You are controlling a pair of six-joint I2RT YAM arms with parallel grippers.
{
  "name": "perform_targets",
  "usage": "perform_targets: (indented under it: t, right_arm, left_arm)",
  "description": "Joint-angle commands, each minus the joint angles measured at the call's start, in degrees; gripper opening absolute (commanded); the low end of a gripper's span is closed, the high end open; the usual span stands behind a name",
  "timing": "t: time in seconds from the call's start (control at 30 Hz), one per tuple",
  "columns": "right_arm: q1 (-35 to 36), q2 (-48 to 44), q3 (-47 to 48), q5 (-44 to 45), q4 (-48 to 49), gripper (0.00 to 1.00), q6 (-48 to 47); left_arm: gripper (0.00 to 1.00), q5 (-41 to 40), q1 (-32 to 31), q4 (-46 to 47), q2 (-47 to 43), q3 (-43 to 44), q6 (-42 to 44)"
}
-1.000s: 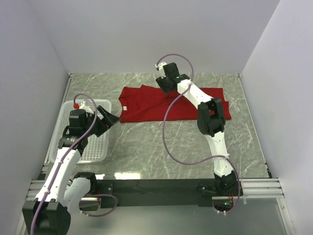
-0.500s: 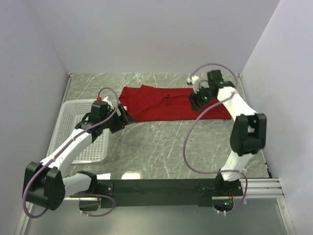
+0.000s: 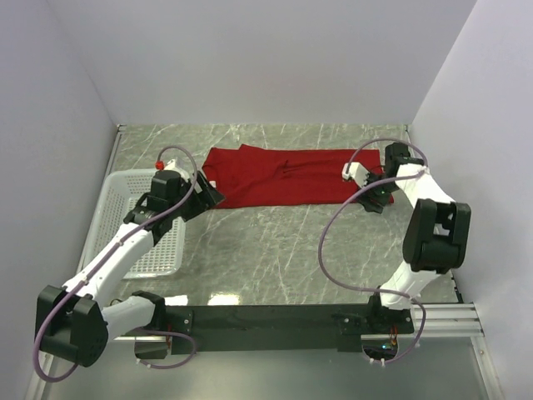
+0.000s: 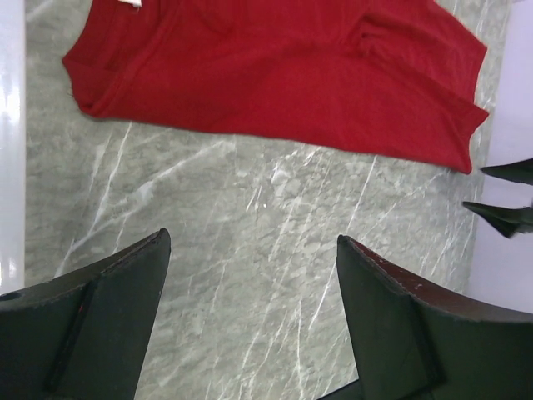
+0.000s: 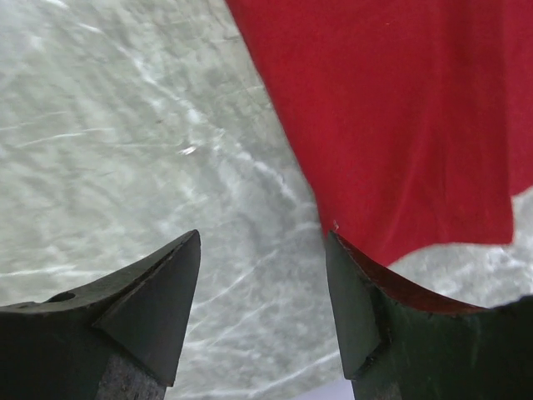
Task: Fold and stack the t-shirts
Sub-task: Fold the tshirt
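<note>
A deep-red t-shirt (image 3: 283, 177) lies flat across the back of the marble table, its white neck tag at the left end. My left gripper (image 3: 211, 197) hovers open at the shirt's near-left corner. In the left wrist view the shirt (image 4: 275, 75) lies beyond the left gripper (image 4: 251, 242), with only marble between the jaws. My right gripper (image 3: 373, 202) stands open at the shirt's near-right corner. Seen from the right wrist, the right gripper (image 5: 263, 237) is over bare marble, with the shirt's (image 5: 400, 108) hem corner beside its right-hand finger.
A white mesh basket (image 3: 112, 218) stands at the table's left edge, under my left arm. Walls close the table on the left, back and right. My right gripper's fingers (image 4: 500, 218) show at the right edge of the left wrist view.
My left gripper moved slightly at the shirt's near-left corner. My right gripper travelled from the shirt's back middle to its near-right corner. The shirt's right end still lies partly hidden.
</note>
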Motion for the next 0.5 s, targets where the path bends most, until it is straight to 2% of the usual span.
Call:
perform_targets:
  t: [0.0, 0.47]
  right_arm:
    - [0.3, 3.6, 2.7, 2.8, 3.0, 0.68, -3.3]
    - [0.5, 12.8, 7.8, 7.2, 6.3, 0.61, 0.5]
  left_arm:
    - [0.86, -1.5, -0.1, 0.4, -2.3, 1.1, 1.1]
    - [0.86, -1.4, -0.1, 0.0, -6.7, -2.3, -0.6]
